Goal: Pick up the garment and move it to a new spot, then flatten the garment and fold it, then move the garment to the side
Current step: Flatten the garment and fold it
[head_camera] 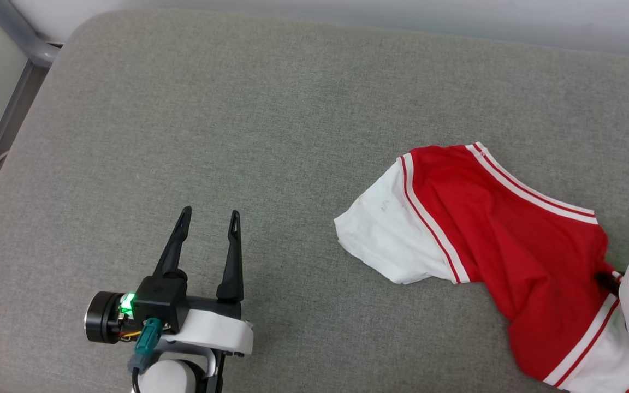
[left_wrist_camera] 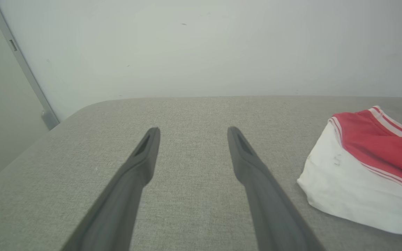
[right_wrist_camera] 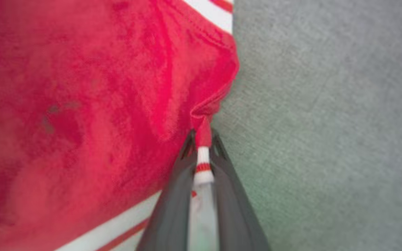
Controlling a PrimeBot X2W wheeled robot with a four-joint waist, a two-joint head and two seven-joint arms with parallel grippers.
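garment [head_camera: 511, 240] lies crumpled on the cushion [head_camera: 238, 109], its striped seam pinched in the right gripper [right_wrist_camera: 202, 139]. left gripper [head_camera: 210, 213] is spread, empty, well apart from the garment on its right. pick-up judged begun; relocating, flattening, folding, moving aside remain.

Red garment [head_camera: 516, 245] with white sleeves, thin red-and-white seam stripes; heathered grey-green cushion [head_camera: 238, 136]; black, white-bodied left gripper [head_camera: 211, 213].
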